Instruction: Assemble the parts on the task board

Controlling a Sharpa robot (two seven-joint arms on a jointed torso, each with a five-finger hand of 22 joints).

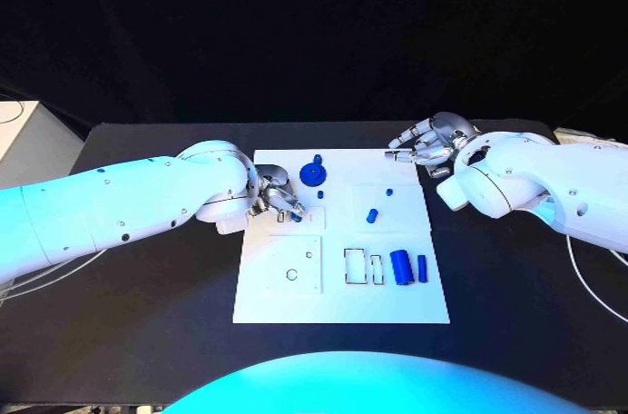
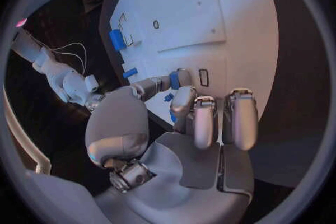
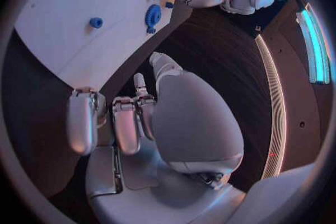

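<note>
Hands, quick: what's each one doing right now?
Left hand: pinches a small blue part on the task board.
Right hand: holds nothing, fingers curled.

No readable text, labels, brands or numbers showed anywhere. The task board (image 1: 340,291) carried only outlined shapes, no lettering. Arms and hands bore no legible markings.

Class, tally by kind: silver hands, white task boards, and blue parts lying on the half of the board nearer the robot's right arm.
Silver hands: 2, left hand, right hand
White task board: 1
Blue parts: 4
Total: 7
</note>
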